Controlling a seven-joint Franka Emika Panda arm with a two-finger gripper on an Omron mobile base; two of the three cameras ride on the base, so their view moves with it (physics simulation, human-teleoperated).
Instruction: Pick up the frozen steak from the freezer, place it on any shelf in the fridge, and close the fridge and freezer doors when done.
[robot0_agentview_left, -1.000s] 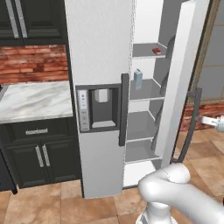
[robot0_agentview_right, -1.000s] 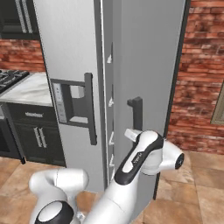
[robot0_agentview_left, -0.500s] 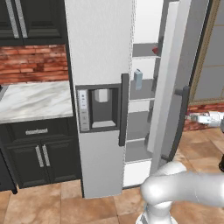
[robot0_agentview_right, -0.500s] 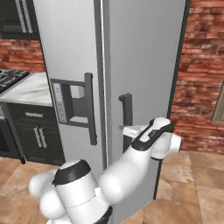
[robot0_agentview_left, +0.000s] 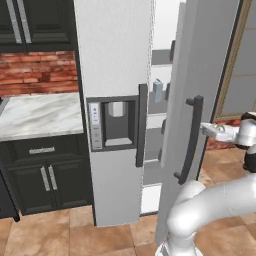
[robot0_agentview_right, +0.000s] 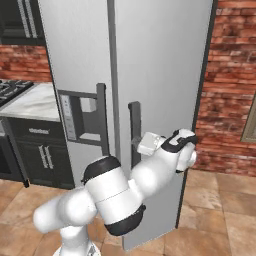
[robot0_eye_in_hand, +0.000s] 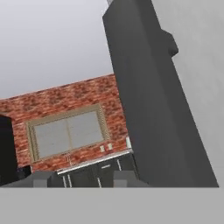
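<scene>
Dark handle bar (robot0_eye_in_hand: 153, 100) runs down the right part of our hand view, close beside the gripper (robot0_eye_in_hand: 81, 178); we cannot tell whether its fingers are spread or pressed together. From the left base view we see the gripper (robot0_agentview_left: 212, 131) against the fridge door (robot0_agentview_left: 200, 75), which stands slightly ajar, with shelves (robot0_agentview_left: 160, 102) visible through the gap. From the right base view the same door (robot0_agentview_right: 165, 75) looks nearly flush with the freezer door (robot0_agentview_right: 75, 45). We cannot see the steak.
</scene>
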